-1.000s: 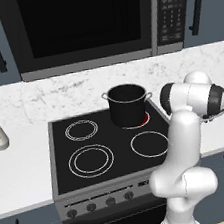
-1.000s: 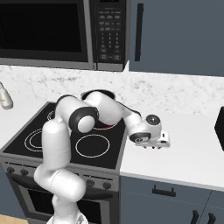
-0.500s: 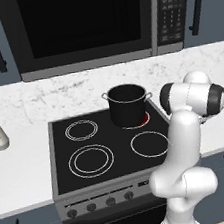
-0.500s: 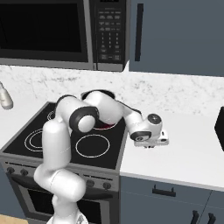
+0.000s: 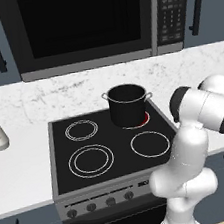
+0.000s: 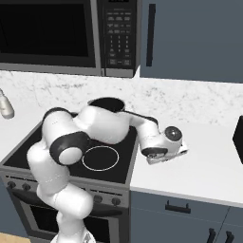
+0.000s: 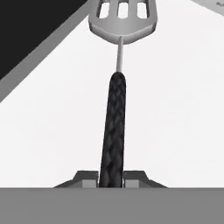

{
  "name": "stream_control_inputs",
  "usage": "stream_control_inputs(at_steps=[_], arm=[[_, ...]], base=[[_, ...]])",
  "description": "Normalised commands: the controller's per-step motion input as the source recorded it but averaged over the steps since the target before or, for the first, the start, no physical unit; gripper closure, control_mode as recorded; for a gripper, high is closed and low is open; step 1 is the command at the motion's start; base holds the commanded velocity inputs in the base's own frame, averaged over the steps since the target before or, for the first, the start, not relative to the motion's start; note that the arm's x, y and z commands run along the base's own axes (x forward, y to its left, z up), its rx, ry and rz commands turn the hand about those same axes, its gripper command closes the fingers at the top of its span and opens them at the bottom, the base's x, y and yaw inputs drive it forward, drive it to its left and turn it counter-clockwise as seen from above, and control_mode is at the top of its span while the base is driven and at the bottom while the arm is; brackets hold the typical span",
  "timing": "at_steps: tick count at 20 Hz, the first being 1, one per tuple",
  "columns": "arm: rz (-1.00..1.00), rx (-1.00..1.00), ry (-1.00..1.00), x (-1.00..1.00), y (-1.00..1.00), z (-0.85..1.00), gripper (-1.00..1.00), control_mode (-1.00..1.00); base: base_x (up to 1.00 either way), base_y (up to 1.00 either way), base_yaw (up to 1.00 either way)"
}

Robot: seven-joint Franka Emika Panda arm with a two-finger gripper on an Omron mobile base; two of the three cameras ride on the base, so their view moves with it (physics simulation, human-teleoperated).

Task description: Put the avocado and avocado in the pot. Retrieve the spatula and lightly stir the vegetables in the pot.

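Your gripper (image 7: 111, 180) is clamped on the spatula (image 7: 114, 127), the two finger tips pressed against either side of the dark braided handle near its end, down low over the white counter (image 7: 175, 109). Look along the hand view: the handle runs straight away from the jaws, thin metal neck next, then the slotted grey head farthest out, lying close to the edge of the black stovetop (image 7: 30, 30). So the tool's long axis lines up with the hand, and lifting it should bring the head up last. Now the right base view gives you what the hand camera can't: the hand sits on the counter just right of the stove, and the pot (image 6: 107, 104) stands behind the arm on the back burner. In the left base view, you see the pot (image 5: 127, 104) plainly, upright on the rear right burner, its inside too dark to tell what's in it.
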Motion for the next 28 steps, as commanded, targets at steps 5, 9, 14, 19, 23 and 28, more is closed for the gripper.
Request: stream_control_inputs(at_steps=[5,9,14,19,23,28], arm=[[0.46,-0.64,-0.25,-0.92,0.34,1.00,1.00,-1.00],[0.30,-0.68,-0.15,-0.13,0.79,1.00,1.00,-1.00],[0.13,-0.63,-0.04,0.17,0.76,1.00,1.00,-1.00],[0.12,-0.61,0.00,0.00,0.56,1.00,1.00,-1.00],[0.14,-0.53,0.00,0.00,0.67,1.00,1.00,-1.00],[0.10,-0.50,0.10,0.24,0.98,1.00,1.00,-1.00]], base=[[0.00,0.00,0.00],[0.00,0.00,0.00],[0.00,0.00,0.00],[0.00,0.00,0.00],[0.00,0.00,0.00],[0.00,0.00,0.00]])
